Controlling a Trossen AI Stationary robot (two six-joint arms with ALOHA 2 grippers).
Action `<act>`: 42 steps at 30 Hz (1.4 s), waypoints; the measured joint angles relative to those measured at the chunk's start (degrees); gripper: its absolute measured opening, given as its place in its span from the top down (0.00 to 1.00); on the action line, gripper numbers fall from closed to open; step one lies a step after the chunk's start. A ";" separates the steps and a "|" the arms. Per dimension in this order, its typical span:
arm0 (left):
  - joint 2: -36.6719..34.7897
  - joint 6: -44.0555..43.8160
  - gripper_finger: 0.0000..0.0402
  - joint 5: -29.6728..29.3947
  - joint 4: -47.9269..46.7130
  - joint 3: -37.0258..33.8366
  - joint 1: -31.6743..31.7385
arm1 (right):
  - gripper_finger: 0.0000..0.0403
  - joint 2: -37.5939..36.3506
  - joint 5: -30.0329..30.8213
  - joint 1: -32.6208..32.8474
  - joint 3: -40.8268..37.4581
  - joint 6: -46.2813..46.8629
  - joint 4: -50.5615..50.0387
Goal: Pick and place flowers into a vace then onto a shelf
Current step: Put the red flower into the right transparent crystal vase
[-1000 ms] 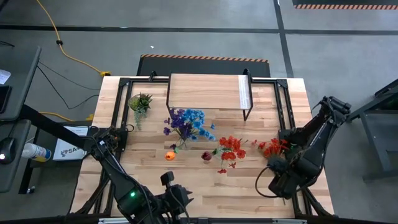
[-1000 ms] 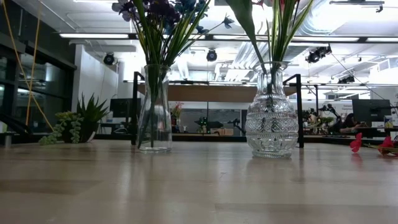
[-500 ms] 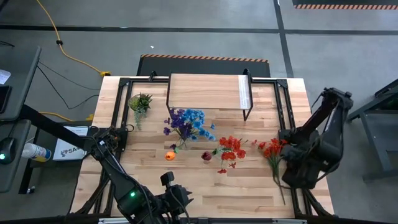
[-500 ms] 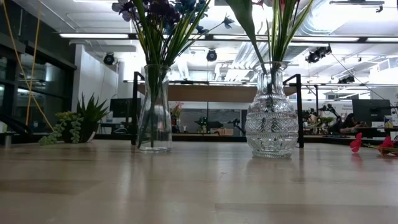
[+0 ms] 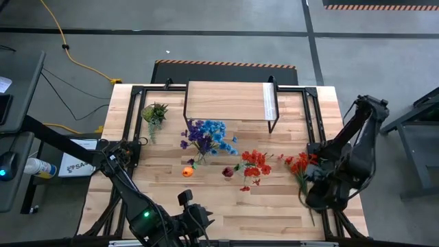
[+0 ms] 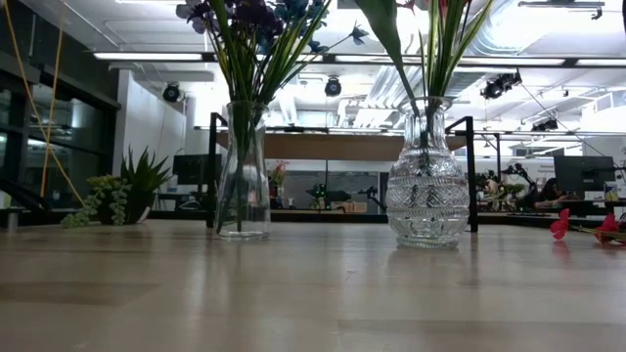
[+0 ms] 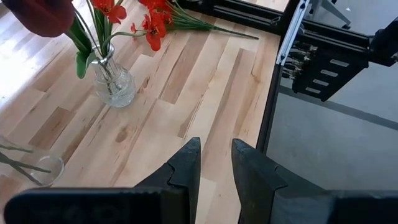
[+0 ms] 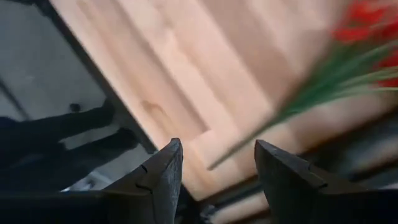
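The left tool [image 7: 215, 163] sits at the near edge of the surface [image 5: 171, 199], its two dark fingers [image 7: 186, 168] standing a narrow gap apart with nothing between them. Its arm is folded low at the near left of the surface and waits there, the tool aimed across the planks toward the right side.

Toward the far left corner a small green spiky plant [image 5: 155, 112] stands on the surface. Right of it, nearer the middle, a plain clear vase [image 6: 242, 171] holds a bunch of blue and purple flowers [image 5: 207, 135], upright, with an orange bloom [image 5: 187, 171] leaning out just in front. Behind them, along the far edge, the shelf [image 5: 226, 101] stands with its light plank top bare. A dark maroon bloom [image 5: 228, 172] leans out above the surface between the two vases. Next comes a cut-glass vase [image 6: 425, 191] with red flowers [image 5: 255, 162] standing in it.

Further right, a bunch of loose red flowers [image 5: 302, 165] lies on the surface near its right edge, green stems pointing to the near edge. The right tool [image 8: 214, 168] hovers at that edge, fingers [image 8: 163, 177] moderately apart and gripping nothing; the stem ends show blurred beyond them. Its arm arches up over the surface's right side, elbow high, wrist bent down toward the near right corner.
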 joint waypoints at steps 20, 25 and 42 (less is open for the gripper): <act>0.00 -0.02 0.69 0.00 0.46 0.00 0.00 | 0.53 -0.40 -7.44 -0.32 -24.58 3.76 20.19; 0.00 -0.02 0.69 0.00 0.43 0.00 0.02 | 0.53 -0.40 -7.49 -2.21 -27.39 4.16 23.08; 0.01 -0.02 0.69 0.02 0.48 0.00 0.02 | 0.53 -0.40 -9.99 -9.10 -35.32 4.20 28.54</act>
